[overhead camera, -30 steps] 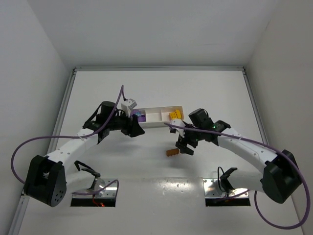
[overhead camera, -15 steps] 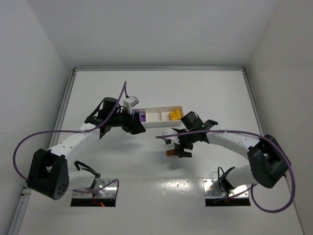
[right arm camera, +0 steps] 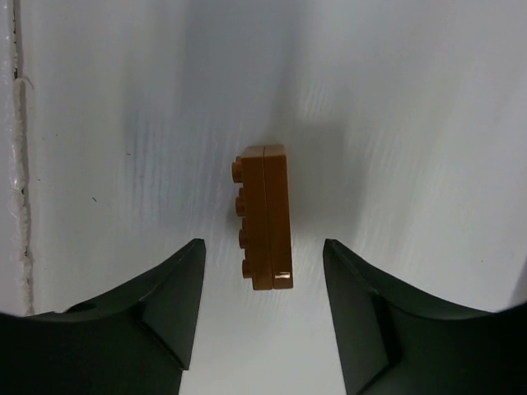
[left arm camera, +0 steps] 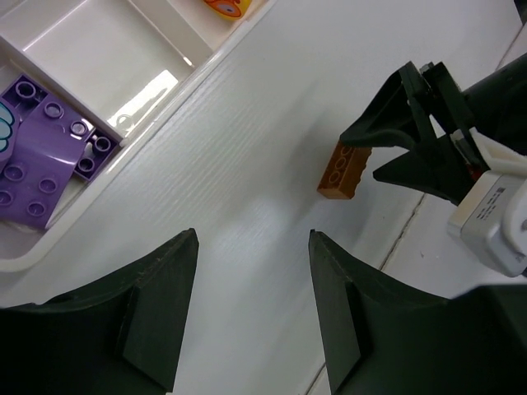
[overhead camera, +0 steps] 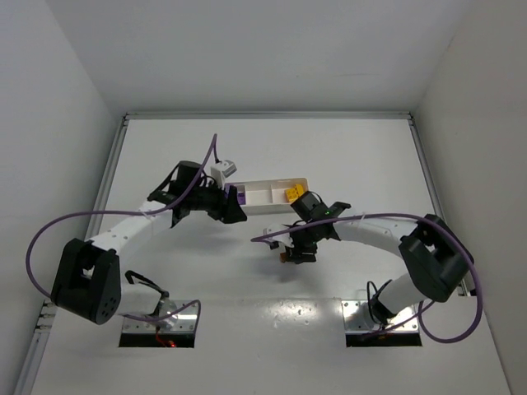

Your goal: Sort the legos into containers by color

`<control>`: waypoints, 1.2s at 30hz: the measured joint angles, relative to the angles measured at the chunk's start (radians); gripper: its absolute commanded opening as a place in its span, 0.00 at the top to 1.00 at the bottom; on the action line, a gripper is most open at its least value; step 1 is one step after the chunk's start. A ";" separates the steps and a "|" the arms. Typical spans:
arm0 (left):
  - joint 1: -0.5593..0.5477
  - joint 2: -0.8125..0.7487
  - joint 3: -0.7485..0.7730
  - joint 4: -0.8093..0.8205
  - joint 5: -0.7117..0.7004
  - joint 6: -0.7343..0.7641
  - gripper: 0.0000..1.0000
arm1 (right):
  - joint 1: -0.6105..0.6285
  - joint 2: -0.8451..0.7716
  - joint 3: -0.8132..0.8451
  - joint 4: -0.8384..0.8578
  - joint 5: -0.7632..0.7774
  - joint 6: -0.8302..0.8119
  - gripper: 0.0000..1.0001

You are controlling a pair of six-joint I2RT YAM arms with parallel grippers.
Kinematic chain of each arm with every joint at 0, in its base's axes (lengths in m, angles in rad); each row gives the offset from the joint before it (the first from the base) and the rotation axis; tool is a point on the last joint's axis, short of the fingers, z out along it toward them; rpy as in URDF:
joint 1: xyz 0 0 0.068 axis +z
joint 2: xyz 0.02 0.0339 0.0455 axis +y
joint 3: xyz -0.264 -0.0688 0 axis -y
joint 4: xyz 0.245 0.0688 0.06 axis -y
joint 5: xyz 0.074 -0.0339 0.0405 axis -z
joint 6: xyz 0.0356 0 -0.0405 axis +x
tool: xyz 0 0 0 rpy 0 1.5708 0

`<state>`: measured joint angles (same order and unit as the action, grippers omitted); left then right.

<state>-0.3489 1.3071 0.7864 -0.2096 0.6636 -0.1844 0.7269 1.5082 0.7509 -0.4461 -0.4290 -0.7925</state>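
Note:
A brown lego (right arm camera: 265, 218) lies on its side on the table, studs to the left. My right gripper (right arm camera: 263, 243) is open, one finger on each side of the brick's near end, not touching it. In the top view the right gripper (overhead camera: 298, 249) covers most of the brown lego (overhead camera: 283, 257). The white tray (overhead camera: 265, 194) holds purple legos (overhead camera: 238, 196) in its left compartment and yellow legos (overhead camera: 292, 192) in its right one. My left gripper (left arm camera: 254, 247) is open and empty over bare table beside the tray (left arm camera: 123, 49), near the purple legos (left arm camera: 41, 156).
The left wrist view shows the brown lego (left arm camera: 346, 169) under the right gripper's fingers (left arm camera: 412, 123). White walls enclose the table on three sides. Purple cables loop out from both arms.
My right gripper has moved left and come over the brown lego, now straddling it. The left gripper has shifted slightly and stays open by the tray.

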 measured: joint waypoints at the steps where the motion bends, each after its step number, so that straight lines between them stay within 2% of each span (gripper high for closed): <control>1: 0.000 0.002 0.002 0.000 0.000 0.000 0.38 | 0.006 0.008 0.004 -0.002 0.008 -0.001 0.50; 2: 0.000 0.002 0.002 0.000 0.001 0.000 0.38 | 0.013 0.017 0.008 -0.001 0.013 -0.003 0.59; 4: 0.003 0.002 0.002 0.000 0.002 0.000 0.38 | 0.025 0.031 0.011 -0.002 0.027 -0.002 0.68; 5: 0.003 0.002 0.002 0.000 0.002 0.000 0.38 | 0.033 0.040 0.014 -0.004 0.036 -0.001 0.77; 7: 0.003 0.002 0.002 0.000 0.002 0.000 0.38 | 0.043 0.056 0.027 -0.010 0.049 0.001 0.86; 8: 0.003 0.002 0.002 0.000 0.002 0.000 0.38 | 0.044 0.063 0.034 -0.009 0.058 0.007 0.95; 10: 0.003 0.002 0.002 0.000 0.002 -0.002 0.38 | 0.048 0.077 0.049 -0.012 0.063 0.010 1.00; 13: 0.011 0.002 0.001 0.002 0.019 -0.008 0.38 | 0.048 0.081 0.052 -0.010 0.065 0.024 1.00; 17: 0.042 -0.002 -0.029 0.043 0.138 -0.050 0.38 | 0.037 0.061 0.052 -0.016 0.067 0.108 1.00; 19: 0.045 -0.007 -0.055 0.074 0.194 -0.087 0.38 | 0.027 0.026 0.052 -0.005 0.063 0.183 1.00; 23: 0.049 -0.017 -0.089 0.140 0.272 -0.186 0.31 | 0.015 -0.075 0.063 0.054 0.075 0.347 1.00; 27: 0.057 -0.019 -0.089 0.206 0.297 -0.308 0.22 | 0.014 -0.107 0.091 0.154 0.153 0.537 1.00; 36: 0.063 0.008 -0.068 0.332 0.336 -0.511 0.19 | 0.024 -0.080 0.206 0.240 0.267 0.867 1.00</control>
<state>-0.2859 1.3155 0.7181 0.1219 1.0000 -0.6952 0.7506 1.4281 0.9565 -0.2066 -0.1619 0.0742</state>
